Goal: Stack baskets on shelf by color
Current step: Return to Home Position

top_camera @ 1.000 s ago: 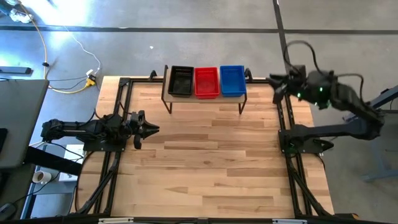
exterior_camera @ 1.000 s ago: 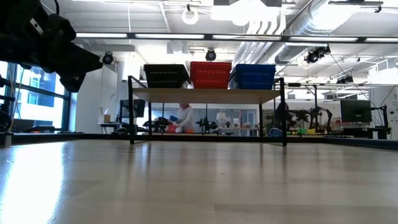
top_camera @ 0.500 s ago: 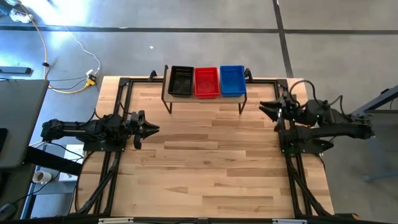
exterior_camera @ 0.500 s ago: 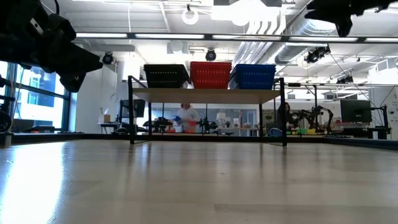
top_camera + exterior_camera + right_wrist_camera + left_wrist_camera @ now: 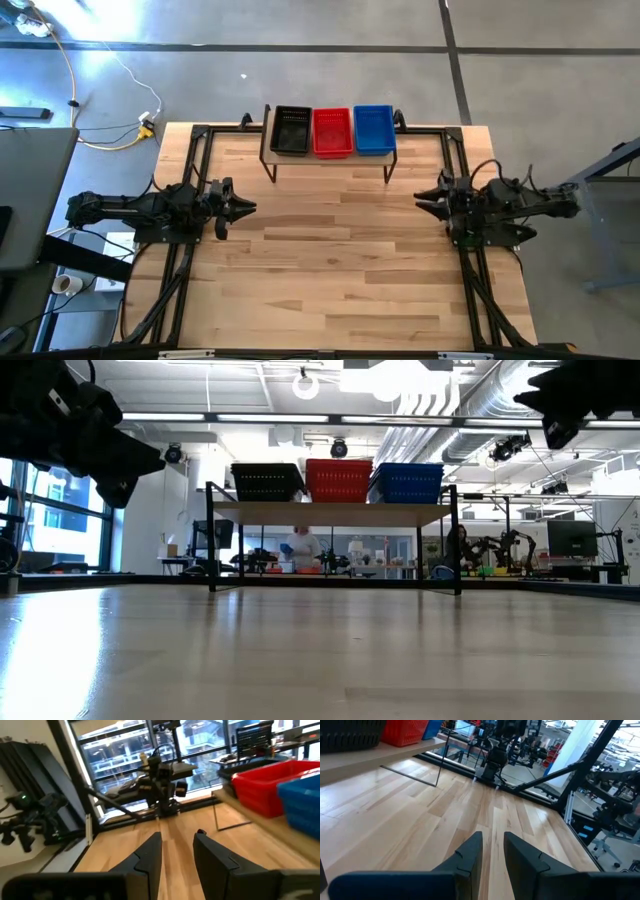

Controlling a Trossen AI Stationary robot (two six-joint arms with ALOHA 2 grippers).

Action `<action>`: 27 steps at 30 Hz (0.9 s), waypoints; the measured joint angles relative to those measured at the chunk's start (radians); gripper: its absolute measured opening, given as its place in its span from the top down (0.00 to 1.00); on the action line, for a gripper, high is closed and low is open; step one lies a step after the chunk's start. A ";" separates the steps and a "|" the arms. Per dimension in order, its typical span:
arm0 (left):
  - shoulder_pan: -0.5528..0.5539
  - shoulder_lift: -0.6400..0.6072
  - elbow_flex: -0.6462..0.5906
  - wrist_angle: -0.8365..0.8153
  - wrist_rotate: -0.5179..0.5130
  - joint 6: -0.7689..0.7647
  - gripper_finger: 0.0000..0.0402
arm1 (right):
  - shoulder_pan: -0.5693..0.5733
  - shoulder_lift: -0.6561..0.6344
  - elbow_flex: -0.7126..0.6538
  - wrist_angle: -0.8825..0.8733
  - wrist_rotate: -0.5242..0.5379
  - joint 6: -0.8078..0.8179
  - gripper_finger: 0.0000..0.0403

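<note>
The baskets stand in three stacks side by side on the shelf: black, red and blue. In the low view they sit on its plank top. My left gripper hovers over the table's left side, pointing right, its fingers a narrow gap apart and holding nothing. My right gripper hovers over the right side, pointing left, with its fingers also slightly apart and holding nothing. Both are well short of the shelf, toward the near edge.
The shelf stands on thin black legs at the middle of the table's far edge. Black frame rails run along the left and right table edges under the arms. Bare wooden tabletop stretches between the grippers and toward the near edge.
My right arm has drawn back from beyond the table's far right corner toward the near edge and come down, folding over the right rail. Its gripper now points left at mid-depth. The baskets and the left arm have stayed still.
</note>
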 joint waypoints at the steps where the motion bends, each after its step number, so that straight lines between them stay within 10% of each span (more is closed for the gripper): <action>1: 0.000 0.000 0.000 0.000 0.000 0.000 0.82 | 0.008 -0.019 -0.020 0.001 -0.003 0.000 0.76; 27: 0.000 0.000 0.000 0.001 0.000 0.000 0.82 | 0.066 -0.048 -0.284 0.249 -0.055 0.223 0.76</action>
